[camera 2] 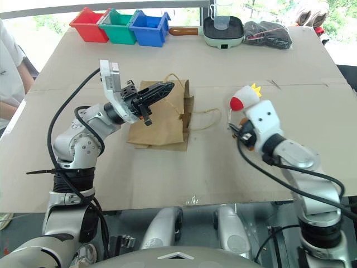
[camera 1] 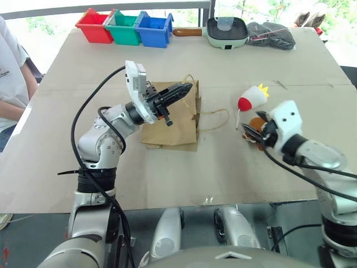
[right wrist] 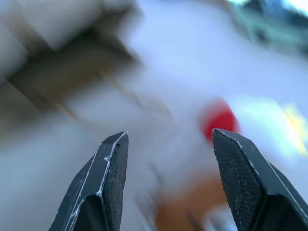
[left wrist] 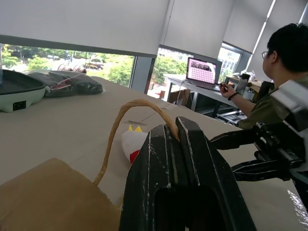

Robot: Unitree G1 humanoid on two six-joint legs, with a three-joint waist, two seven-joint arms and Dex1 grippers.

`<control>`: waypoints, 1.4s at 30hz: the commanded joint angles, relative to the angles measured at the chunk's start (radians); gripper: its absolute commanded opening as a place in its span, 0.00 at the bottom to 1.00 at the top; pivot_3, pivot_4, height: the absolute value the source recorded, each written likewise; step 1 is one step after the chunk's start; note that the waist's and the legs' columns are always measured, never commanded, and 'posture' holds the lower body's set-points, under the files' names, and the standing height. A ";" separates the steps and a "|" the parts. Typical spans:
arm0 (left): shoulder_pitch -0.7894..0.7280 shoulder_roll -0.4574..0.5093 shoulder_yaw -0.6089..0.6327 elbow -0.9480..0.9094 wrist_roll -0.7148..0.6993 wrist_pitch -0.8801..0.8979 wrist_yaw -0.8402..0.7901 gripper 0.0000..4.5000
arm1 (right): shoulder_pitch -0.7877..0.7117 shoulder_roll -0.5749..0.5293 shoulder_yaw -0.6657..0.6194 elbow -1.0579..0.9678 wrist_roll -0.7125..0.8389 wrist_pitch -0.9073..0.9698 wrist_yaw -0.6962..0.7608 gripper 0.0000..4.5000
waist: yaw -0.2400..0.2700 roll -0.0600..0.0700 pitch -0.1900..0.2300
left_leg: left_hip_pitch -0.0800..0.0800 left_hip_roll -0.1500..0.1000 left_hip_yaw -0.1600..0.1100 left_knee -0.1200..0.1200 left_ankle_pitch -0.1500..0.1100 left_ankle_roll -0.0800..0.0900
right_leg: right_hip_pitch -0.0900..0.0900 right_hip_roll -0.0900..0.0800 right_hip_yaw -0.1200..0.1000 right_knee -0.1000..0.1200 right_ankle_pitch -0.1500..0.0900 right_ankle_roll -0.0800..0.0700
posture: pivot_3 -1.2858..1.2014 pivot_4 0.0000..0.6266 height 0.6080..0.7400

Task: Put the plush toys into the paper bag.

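With the left gripper (camera 1: 183,89) pinching a twisted handle of the brown kraft paper bag (camera 1: 173,120), the spread right gripper (camera 1: 252,134) should straddle the round brown plush toy (camera 1: 257,124) just ahead before squeezing.

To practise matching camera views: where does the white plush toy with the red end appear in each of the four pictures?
Left eye view: white plush toy, right of the paper bag.
Right eye view: same place, right of the bag.
Left wrist view: behind the bag's handle, toy at.
Right wrist view: blurred red-and-white shape ahead of the fingers.
Shared landmark: the bag.
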 commanded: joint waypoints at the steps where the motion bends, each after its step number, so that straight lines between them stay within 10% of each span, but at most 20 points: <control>1: -0.027 0.016 0.002 -0.040 -0.019 0.010 -0.033 0.00 | 0.022 -0.085 0.040 0.101 -0.032 0.013 0.015 0.57 | -0.002 0.000 0.000 | 0.000 0.000 0.001 0.000 0.000 0.000 | 0.000 0.000 0.001 0.000 0.000 0.000 | 0.52 0.24 1.00; 8: -0.011 0.041 0.024 -0.061 0.002 -0.029 -0.043 0.00 | 0.049 -0.100 0.058 0.184 -0.030 -0.136 0.031 0.01 | -0.003 -0.001 -0.001 | 0.001 0.001 0.000 0.000 0.000 0.000 | 0.000 0.001 0.001 0.000 0.000 0.000 | 0.52 0.24 1.00; 17: 0.003 0.077 0.076 -0.091 -0.132 0.038 -0.137 0.00 | -0.025 -0.002 -0.114 -0.018 0.248 -0.178 0.109 0.01 | -0.010 0.000 0.001 | 0.001 0.001 0.000 0.000 0.000 0.000 | 0.002 0.001 0.000 -0.001 0.000 0.001 | 0.52 0.24 1.00; 28: -0.028 0.039 0.046 -0.112 -0.127 0.044 -0.096 0.00 | -0.478 0.236 0.394 0.520 0.035 -0.457 0.183 0.01 | 0.003 0.000 0.002 | -0.001 0.000 -0.001 0.000 0.000 0.000 | 0.001 0.000 -0.001 -0.002 0.000 0.000 | 0.52 0.24 1.00; 42: 0.084 -0.026 0.076 -0.203 -0.145 0.014 -0.016 0.00 | -0.677 0.499 0.423 1.147 0.039 -0.804 0.462 0.01 | -0.003 0.000 0.002 | 0.001 0.001 -0.001 -0.002 0.000 0.000 | -0.001 0.000 -0.001 0.001 0.000 0.000 | 0.52 0.24 1.00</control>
